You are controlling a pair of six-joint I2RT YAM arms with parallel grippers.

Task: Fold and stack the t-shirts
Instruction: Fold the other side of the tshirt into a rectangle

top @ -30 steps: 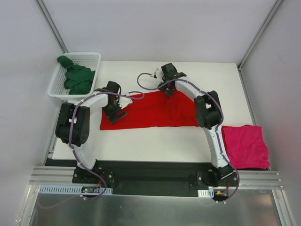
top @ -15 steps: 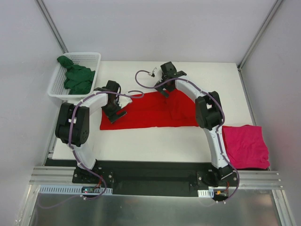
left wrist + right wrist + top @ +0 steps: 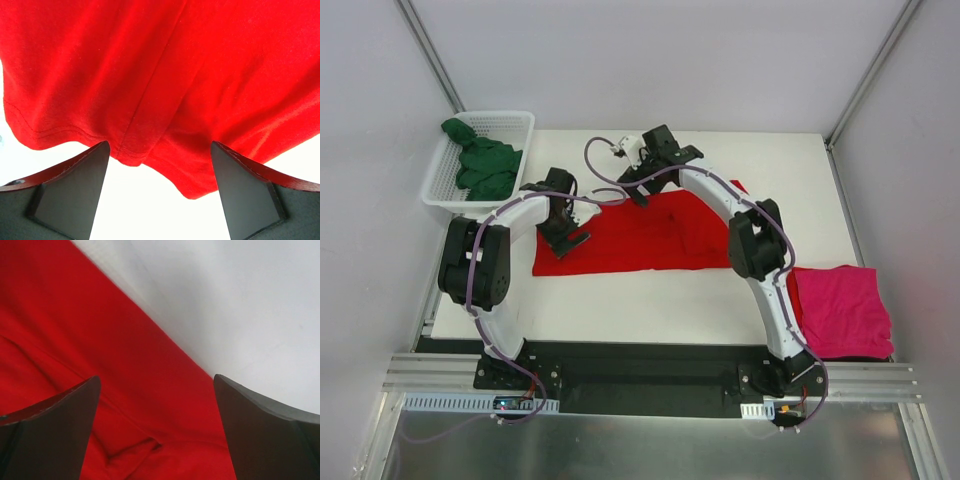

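Note:
A bright red t-shirt (image 3: 650, 235) lies spread flat across the middle of the white table. My left gripper (image 3: 568, 240) hovers open over its left hem; in the left wrist view the red t-shirt's hem (image 3: 135, 150) runs between the left gripper's (image 3: 159, 145) dark fingers (image 3: 70, 190), which hold nothing. My right gripper (image 3: 636, 190) stands open above the shirt's far edge; in the right wrist view the red t-shirt (image 3: 100, 340) fills the gap of the right gripper (image 3: 156, 377). A magenta-pink t-shirt (image 3: 840, 310) lies folded at the near right. A dark green t-shirt (image 3: 480, 168) is crumpled in the basket.
The white mesh basket (image 3: 510, 118) stands at the far left corner, close to my left arm. The white table (image 3: 650, 300) shows bare between the red shirt and the arm bases. Grey walls and metal posts close in on both sides.
My right gripper has swung left along the red t-shirt's far edge, towards the left arm. The left gripper and the shirts have stayed where they were.

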